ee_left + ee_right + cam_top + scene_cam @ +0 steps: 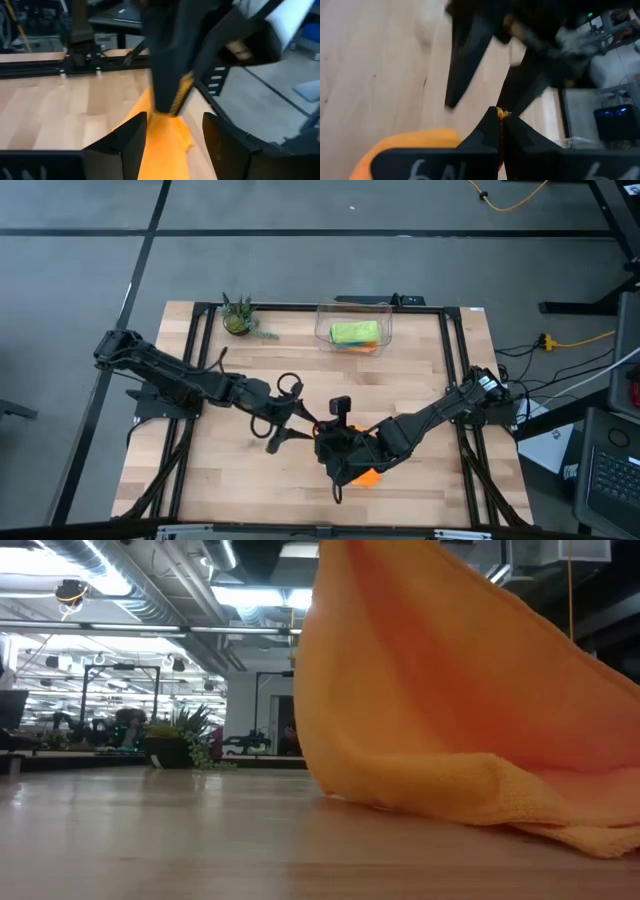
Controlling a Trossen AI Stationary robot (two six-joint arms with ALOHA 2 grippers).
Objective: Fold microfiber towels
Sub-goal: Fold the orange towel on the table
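Observation:
An orange microfiber towel (pixel 450 710) hangs from my right gripper (pixel 499 119), which is shut on it near the table's front middle. Its bottom fold (pixel 560 825) lies on the wood. From above, only a patch of the towel (pixel 366 477) shows under the right arm. My left gripper (pixel 175 125) stands open, level, close to the right gripper's fingers (pixel 167 95). The towel (pixel 162 150) shows in the gap between the left gripper's two fingers, and I see no touch. From above, the left gripper (pixel 290 430) is just left of the right one (pixel 338 442). My right gripper pinches a bit of the towel's upper edge (pixel 502 114) between its two shut fingertips, slanting down from the table's right. One layer or several, I cannot tell. The towel hangs slack below the fingers, with its lower part on the table.
A clear plastic bin (pixel 325 315) stands at the far middle with a lime green towel (pixel 355 332) on top of an orange one inside. A small potted plant (pixel 238 318) stands at the far left. Bare wood lies to the left of the grippers.

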